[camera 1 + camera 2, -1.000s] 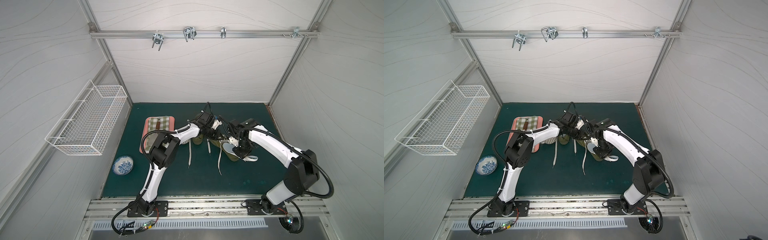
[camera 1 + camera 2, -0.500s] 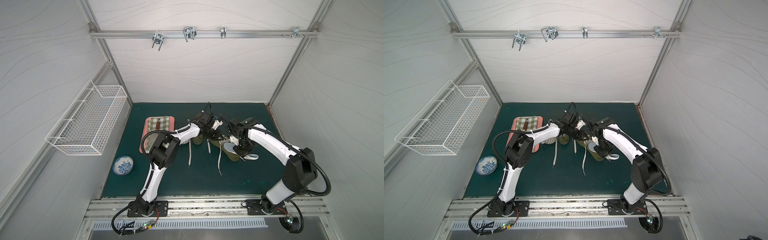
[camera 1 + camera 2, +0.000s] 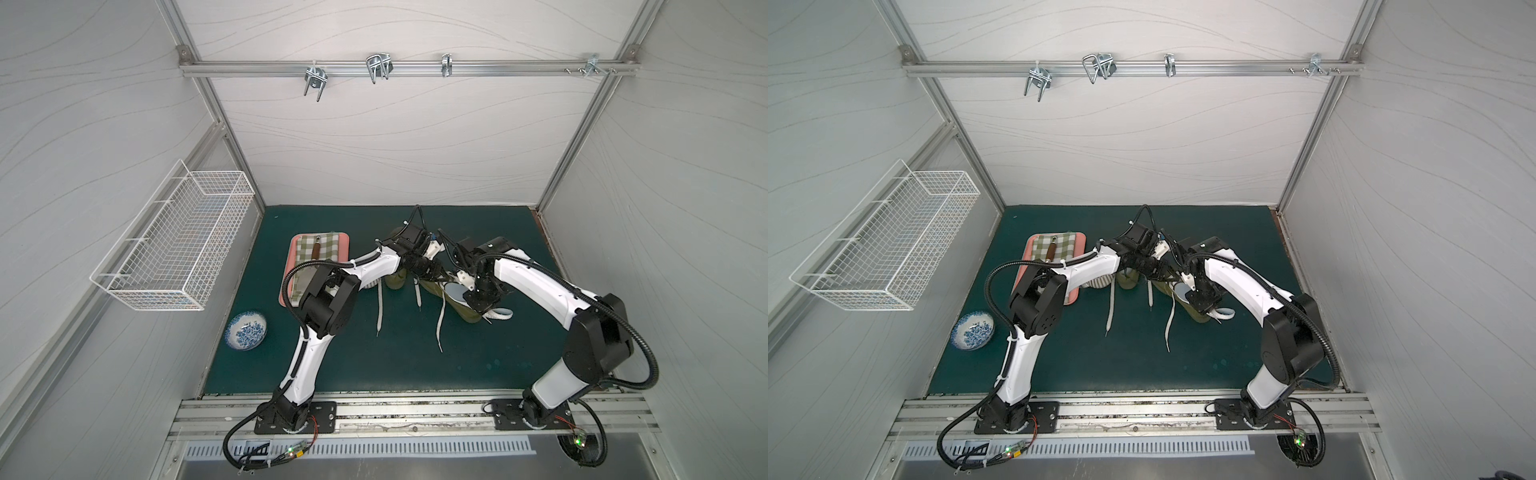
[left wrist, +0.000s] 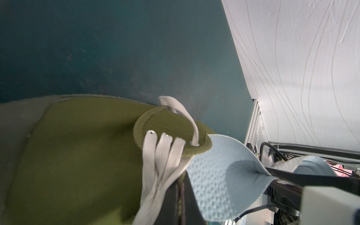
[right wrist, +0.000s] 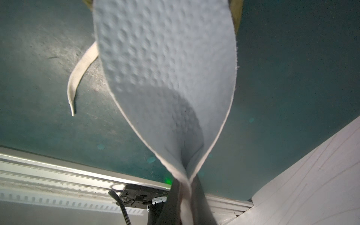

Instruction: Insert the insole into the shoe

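An olive shoe (image 3: 465, 309) with white laces lies mid-mat in both top views. My left gripper (image 4: 180, 187) is shut on the shoe's olive edge beside the tongue (image 4: 171, 126), at the shoe's far end (image 3: 432, 272). The light-blue dimpled insole (image 5: 165, 58) is folded and pinched at its heel end, with my right gripper (image 5: 185, 187) shut on it. Its front end reaches into the shoe's opening (image 4: 212, 175). The right gripper (image 3: 478, 300) hovers over the shoe's heel part. The toe of the insole is hidden inside the shoe.
A second olive shoe (image 3: 395, 279) stands just left of the first, its laces (image 3: 379, 307) trailing on the green mat. A pink tray (image 3: 291, 266) with a checked cloth, a blue-patterned bowl (image 3: 246, 331) and a wire basket (image 3: 174, 245) lie to the left.
My right gripper has edged slightly left toward the shoe with the insole in it. The left arm has stayed put on the shoe.
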Tool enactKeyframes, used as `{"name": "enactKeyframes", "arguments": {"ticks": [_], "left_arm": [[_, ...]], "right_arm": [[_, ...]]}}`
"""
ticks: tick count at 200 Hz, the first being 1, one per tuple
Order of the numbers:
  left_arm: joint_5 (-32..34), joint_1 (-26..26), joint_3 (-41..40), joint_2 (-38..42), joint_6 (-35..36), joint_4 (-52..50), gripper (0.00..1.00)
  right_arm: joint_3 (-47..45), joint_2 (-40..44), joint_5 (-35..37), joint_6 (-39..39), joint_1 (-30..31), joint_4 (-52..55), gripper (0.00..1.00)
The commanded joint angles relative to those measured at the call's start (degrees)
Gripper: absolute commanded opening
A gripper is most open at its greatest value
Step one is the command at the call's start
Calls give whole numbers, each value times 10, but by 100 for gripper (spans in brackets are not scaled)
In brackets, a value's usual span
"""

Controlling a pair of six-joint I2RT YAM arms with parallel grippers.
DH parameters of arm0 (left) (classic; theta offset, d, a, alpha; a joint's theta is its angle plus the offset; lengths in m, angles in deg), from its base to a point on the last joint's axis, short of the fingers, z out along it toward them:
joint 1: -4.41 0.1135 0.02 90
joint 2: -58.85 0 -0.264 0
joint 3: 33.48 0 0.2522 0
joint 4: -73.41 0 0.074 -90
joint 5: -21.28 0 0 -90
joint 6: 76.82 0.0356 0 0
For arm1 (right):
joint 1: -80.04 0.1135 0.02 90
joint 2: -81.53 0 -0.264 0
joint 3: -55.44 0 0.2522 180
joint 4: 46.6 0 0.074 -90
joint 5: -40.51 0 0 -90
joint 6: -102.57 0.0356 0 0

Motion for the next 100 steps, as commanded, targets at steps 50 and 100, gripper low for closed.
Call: {"name": "enactKeyframes", "arguments": {"ticks": [50,100], "left_arm": [[-47,1,36,2,1,17,0],[-70,1,40,1,-9,17,0]], "right_arm": [[-22,24,-6,-38,3,-58,8],[-14,26,4,13,-2,-19,9]]}}
